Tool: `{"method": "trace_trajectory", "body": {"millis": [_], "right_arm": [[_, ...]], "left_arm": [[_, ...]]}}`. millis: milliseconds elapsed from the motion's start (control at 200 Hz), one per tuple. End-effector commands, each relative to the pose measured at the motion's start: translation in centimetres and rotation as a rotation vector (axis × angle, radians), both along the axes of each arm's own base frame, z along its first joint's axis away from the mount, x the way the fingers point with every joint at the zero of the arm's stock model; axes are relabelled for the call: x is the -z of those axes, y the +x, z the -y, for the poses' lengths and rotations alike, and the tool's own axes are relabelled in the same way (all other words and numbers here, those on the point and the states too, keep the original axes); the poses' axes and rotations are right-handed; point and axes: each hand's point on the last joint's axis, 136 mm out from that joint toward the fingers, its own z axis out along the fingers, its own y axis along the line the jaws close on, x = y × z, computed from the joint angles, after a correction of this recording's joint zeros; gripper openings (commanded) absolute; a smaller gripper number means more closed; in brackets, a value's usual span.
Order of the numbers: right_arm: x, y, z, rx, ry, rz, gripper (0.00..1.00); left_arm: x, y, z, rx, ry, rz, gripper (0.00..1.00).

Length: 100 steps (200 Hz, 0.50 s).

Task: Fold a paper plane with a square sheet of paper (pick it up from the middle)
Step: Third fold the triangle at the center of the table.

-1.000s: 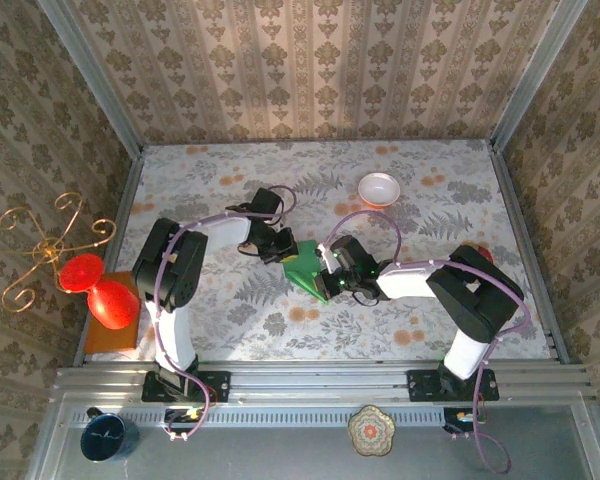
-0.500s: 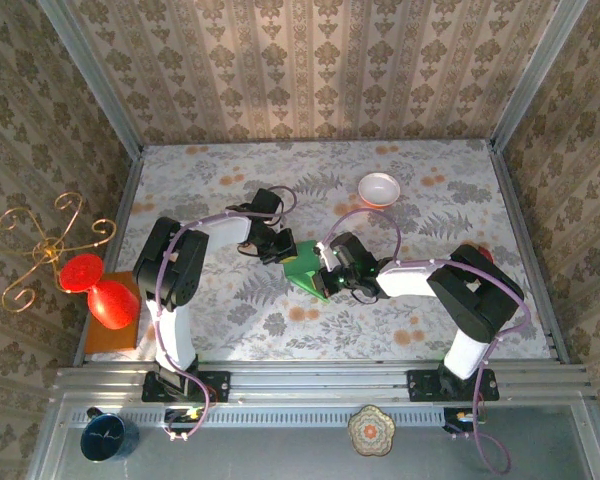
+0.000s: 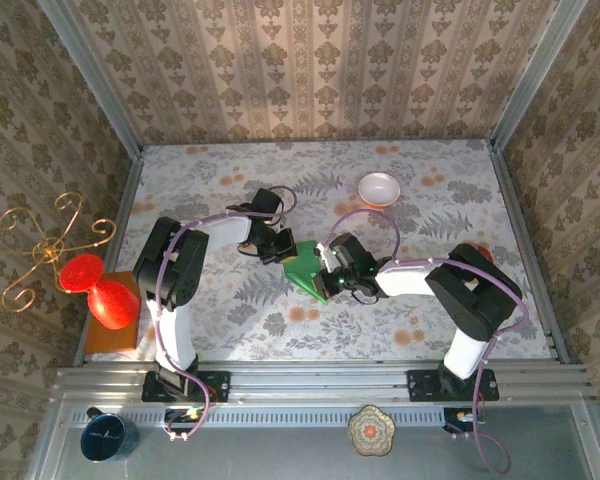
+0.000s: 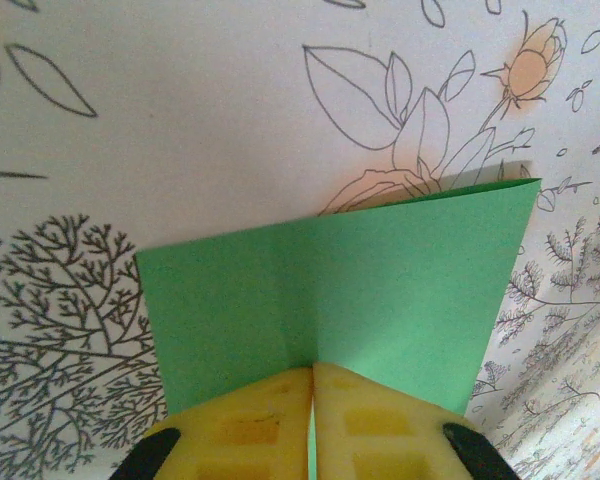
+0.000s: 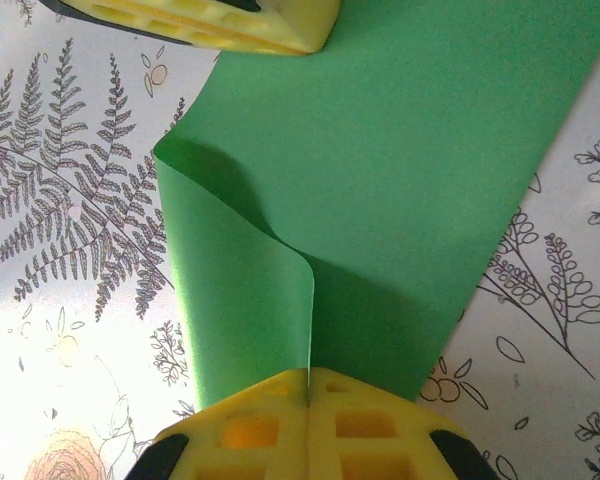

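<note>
– Green paper [image 3: 302, 268] lay on the table [image 3: 430, 220], between the arms. What changed?
– Little: right gripper [image 5: 308, 385] stayed put, pinching a curled edge; left gripper [image 4: 312, 395] tightened, clamped on the opposite edge. I judged a fold under way, far from finished

Arms [image 3: 175, 270] black-and-white; purple cables [image 3: 363, 213]; gripper pads [image 4: 245, 430] yellow, waffle-moulded, black-backed.
</note>
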Motion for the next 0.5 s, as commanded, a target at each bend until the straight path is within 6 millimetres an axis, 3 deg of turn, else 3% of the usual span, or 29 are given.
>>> {"method": "trace_trajectory", "body": {"millis": [0,320,495], "right_arm": [[0.4,0.3,0.0,0.002,-0.012,-0.022,0.02],[1.0,0.1,0.2,0.005,-0.029,-0.044,0.02],[1.6,-0.3,0.7,0.007,-0.058,-0.064,0.02]], "left_arm": [[1.5,-1.1,-0.4,0.027,0.047,-0.044,0.12],[0.9,-1.0,-0.3,0.026,0.037,-0.033,0.12],[-1.9,-0.1,0.0,0.017,0.013,0.030,0.13]]}}
